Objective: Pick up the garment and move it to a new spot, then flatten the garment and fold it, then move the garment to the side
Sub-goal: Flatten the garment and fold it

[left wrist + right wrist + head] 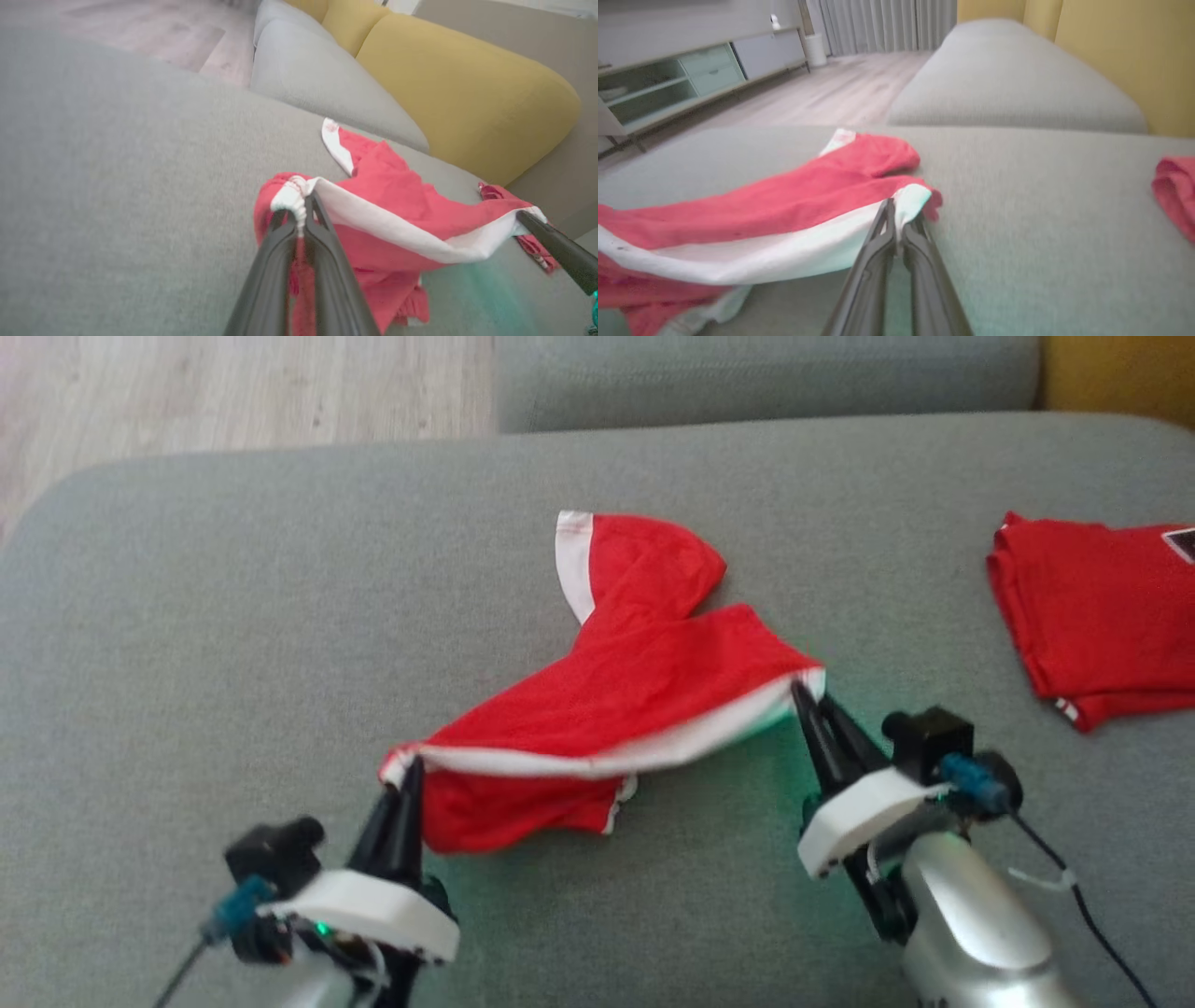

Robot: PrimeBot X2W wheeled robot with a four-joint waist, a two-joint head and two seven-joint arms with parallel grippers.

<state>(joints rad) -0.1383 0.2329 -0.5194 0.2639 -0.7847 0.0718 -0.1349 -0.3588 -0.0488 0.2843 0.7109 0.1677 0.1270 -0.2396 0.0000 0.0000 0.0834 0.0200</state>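
The garment (625, 691) is a pair of red shorts with a white waistband, lying crumpled on a grey sofa seat. My left gripper (411, 767) is shut on the waistband's left end, and the bunched white band shows at its tip (299, 205). My right gripper (801, 691) is shut on the waistband's right end (899, 221). The white band hangs stretched between the two grippers, slightly raised off the cushion. One leg of the shorts (644, 565) trails away on the seat behind.
Another red garment (1102, 616) lies folded at the right of the grey seat (233, 616). A second grey cushion (766, 378) and a yellow backrest (467, 88) stand behind. Wooden floor (233, 383) lies past the seat's far left edge.
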